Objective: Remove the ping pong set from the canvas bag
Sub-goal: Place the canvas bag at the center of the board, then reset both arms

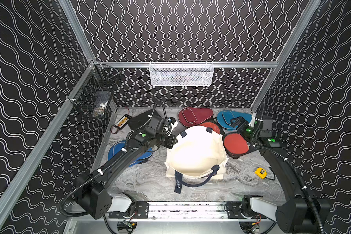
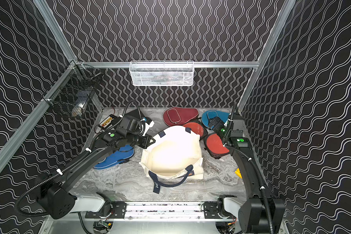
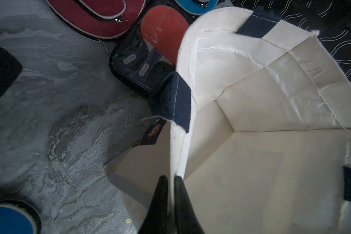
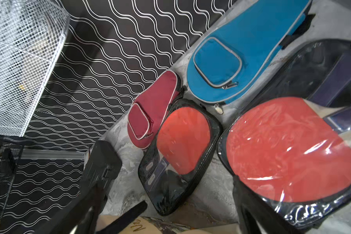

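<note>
The white canvas bag (image 1: 195, 154) (image 2: 170, 154) lies mid-table with its mouth open upward. My left gripper (image 1: 177, 138) (image 3: 171, 179) is shut on the bag's rim, with canvas between its fingers. The part of the bag's inside (image 3: 261, 172) that shows holds nothing. Ping pong sets lie outside the bag: two clear pouches with red paddles (image 1: 235, 144) (image 4: 182, 139), a maroon case (image 1: 195, 116), a blue case (image 1: 227, 118) and another blue case (image 1: 118, 153) under the left arm. My right gripper (image 1: 236, 121) (image 4: 166, 208) hovers open over the right-hand pouches, holding nothing.
A yellow tape measure (image 1: 260, 172) lies at the right front. A black case (image 1: 139, 120) and a connector board (image 1: 123, 121) sit at the back left. A black wire basket (image 1: 95, 95) hangs on the left wall, a white mesh basket (image 1: 180, 74) on the back rail.
</note>
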Action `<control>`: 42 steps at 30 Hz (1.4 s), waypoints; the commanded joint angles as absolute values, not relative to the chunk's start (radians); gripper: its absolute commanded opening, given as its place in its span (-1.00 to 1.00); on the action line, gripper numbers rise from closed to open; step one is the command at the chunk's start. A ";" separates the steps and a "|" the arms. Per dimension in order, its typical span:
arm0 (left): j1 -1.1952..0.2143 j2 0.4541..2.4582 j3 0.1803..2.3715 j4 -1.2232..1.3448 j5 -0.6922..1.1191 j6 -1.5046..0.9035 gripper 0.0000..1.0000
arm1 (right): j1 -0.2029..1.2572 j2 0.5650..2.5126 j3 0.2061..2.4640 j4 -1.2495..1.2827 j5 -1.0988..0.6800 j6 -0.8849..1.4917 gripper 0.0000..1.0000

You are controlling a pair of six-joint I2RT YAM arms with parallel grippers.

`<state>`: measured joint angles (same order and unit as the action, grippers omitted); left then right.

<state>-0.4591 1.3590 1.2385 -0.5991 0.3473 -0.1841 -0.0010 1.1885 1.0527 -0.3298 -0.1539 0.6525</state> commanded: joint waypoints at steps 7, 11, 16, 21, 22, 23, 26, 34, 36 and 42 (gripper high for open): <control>-0.456 1.336 1.299 -0.564 0.331 -0.187 0.68 | -0.002 1.183 1.074 -0.251 -0.105 0.546 0.97; -0.450 1.319 1.334 -0.556 0.260 -0.183 0.93 | -0.003 1.181 1.067 -0.236 -0.105 0.504 0.98; -0.386 1.279 1.348 -0.504 0.169 -0.204 0.98 | -0.010 1.179 1.078 -0.227 -0.071 0.426 0.98; -0.285 1.272 1.312 -0.436 0.012 -0.240 0.98 | -0.041 1.164 1.053 -0.178 -0.029 0.359 0.98; -0.264 1.281 1.301 -0.434 -0.012 -0.242 0.98 | -0.048 1.163 1.037 -0.163 -0.031 0.344 0.97; -0.244 1.289 1.279 -0.417 -0.031 -0.244 0.98 | -0.053 1.164 1.019 -0.144 -0.028 0.324 0.98; -0.203 1.325 1.187 -0.349 -0.096 -0.244 0.98 | -0.059 1.192 0.945 -0.080 -0.010 0.283 0.98; -0.171 1.427 0.962 -0.163 -0.179 -0.192 0.98 | -0.064 1.306 0.729 0.137 0.051 0.216 0.98; -0.156 1.443 0.930 -0.127 -0.192 -0.181 0.98 | -0.067 1.329 0.675 0.218 0.052 0.198 0.98; -0.122 1.475 0.789 0.060 -0.210 -0.079 0.98 | -0.105 1.436 0.603 0.431 0.052 0.190 0.98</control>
<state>-0.1280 1.4555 0.8246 -0.0879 -0.1867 -0.1558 -0.0940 1.4078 0.6174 0.2455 0.0441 0.2085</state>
